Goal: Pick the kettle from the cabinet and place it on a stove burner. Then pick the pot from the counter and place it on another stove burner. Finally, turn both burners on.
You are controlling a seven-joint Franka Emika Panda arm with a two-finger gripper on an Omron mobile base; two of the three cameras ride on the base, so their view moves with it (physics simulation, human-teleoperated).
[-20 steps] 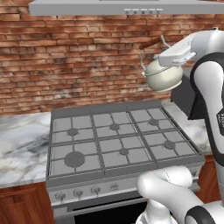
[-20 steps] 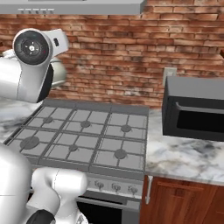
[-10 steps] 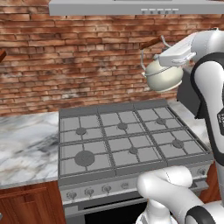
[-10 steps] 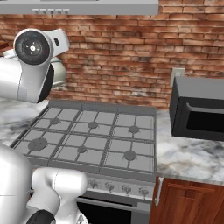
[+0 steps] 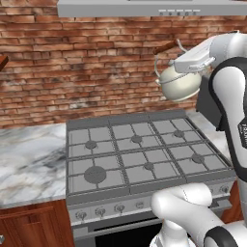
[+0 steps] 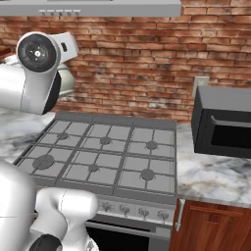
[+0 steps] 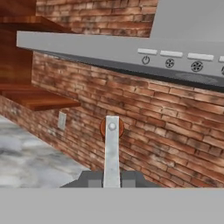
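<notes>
1. The gripper (image 7: 112, 181) is clamped together on the kettle's handle (image 7: 111, 151), whose grey wire rises straight between the finger tips in the hand view and ends in a reddish-brown wooden piece.
2. The kettle (image 5: 179, 83) hangs just below the gripper, held high in the air, cream-white and round; in the left base view its body sits under the white hand, in front of the brick wall (image 5: 87, 62).
3. In the right base view only a sliver of the kettle (image 6: 66, 81) shows, behind the arm's big round joint.
4. Well below the gripper lies the silver cooktop (image 5: 140, 154), with six grey burner discs under square grates; all of them are bare.
5. The knob row (image 6: 132, 211) runs along the cooktop's front edge, far beneath the gripper.
6. Ahead of the gripper, in the hand view, the grey range hood (image 7: 131, 54) with its buttons crosses the frame, and a reddish-brown plank ledge of the cabinet (image 7: 37, 98) juts out to one side.
7. White marble worktop (image 5: 29, 164) flanks the cooktop, far below; a black microwave (image 6: 223, 122) stands on its other stretch.
</notes>
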